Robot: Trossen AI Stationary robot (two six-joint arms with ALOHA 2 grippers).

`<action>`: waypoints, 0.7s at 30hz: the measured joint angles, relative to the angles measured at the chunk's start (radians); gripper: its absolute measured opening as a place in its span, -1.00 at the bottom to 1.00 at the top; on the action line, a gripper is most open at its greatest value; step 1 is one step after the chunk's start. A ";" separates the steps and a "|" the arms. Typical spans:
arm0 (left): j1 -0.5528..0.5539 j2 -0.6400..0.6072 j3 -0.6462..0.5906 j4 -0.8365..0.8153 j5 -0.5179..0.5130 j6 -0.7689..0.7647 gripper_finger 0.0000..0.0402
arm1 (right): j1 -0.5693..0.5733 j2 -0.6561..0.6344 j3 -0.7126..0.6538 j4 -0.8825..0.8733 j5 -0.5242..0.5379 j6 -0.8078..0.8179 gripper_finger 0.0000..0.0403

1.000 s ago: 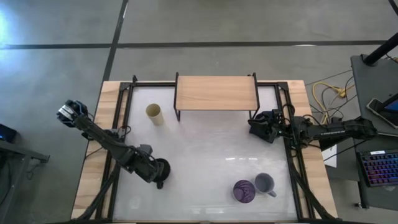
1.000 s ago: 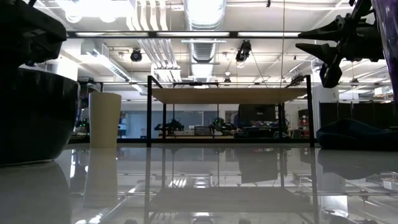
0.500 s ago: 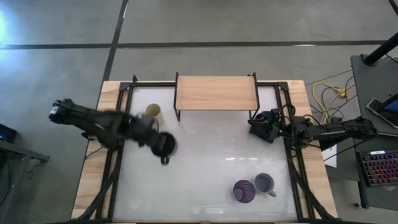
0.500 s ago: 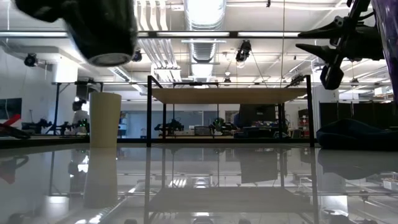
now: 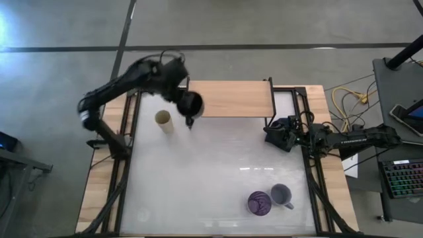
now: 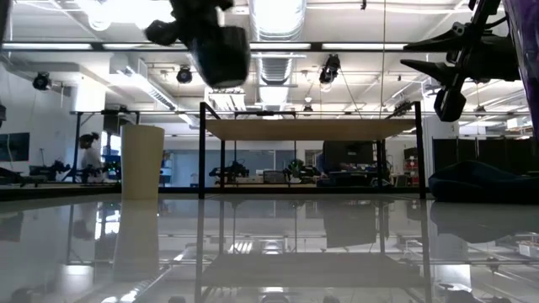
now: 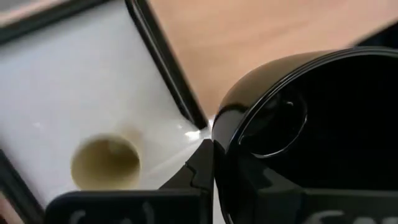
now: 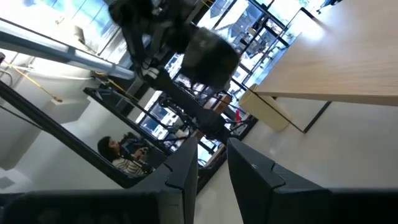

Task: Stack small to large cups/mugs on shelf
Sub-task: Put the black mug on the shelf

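My left gripper (image 5: 185, 98) is shut on the black handled mug (image 5: 191, 106), high above the left end of the wooden shelf (image 5: 231, 99). In the low view the mug (image 6: 217, 52) hangs well over the shelf board (image 6: 312, 129). The cream cup (image 5: 164, 121) stands on the table left of the shelf. The purple tumbler (image 5: 258, 203) and the lavender-grey mug (image 5: 282, 195) stand side by side at the near right. My right gripper (image 5: 272, 132) is open and empty by the shelf's right legs. My left gripper holds the black mug by its wall at the rim (image 7: 217, 134). One finger (image 7: 198, 177) lies on the outside of the wall; the mug hides the other. The mug is lifted clear, mouth up and a little tilted, with its handle (image 5: 190, 121) toward the near edge.
Black frame rails (image 5: 134, 132) run along the table's left and right sides. A dark lump (image 6: 480, 181) shows low at the right in the low view. The white tabletop (image 5: 218, 172) lies bare between the shelf and the two near-right vessels.
My left gripper has lifted the black mug off the table's near left. It has carried the mug up, toward the far edge and to the right, past the cream cup to above the shelf's left end. My right gripper has kept still.
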 joint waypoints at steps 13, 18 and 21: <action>0.097 0.364 0.422 -0.118 0.029 0.186 -0.98 | 0.000 0.000 0.000 0.000 0.000 0.009 -0.59; 0.120 0.358 0.357 -0.130 0.003 0.180 -0.98 | 0.000 0.000 0.000 -0.001 -0.004 0.010 -0.59; 0.127 0.331 0.357 -0.121 -0.003 0.163 -0.98 | 0.000 0.000 0.000 -0.001 -0.004 0.010 -0.59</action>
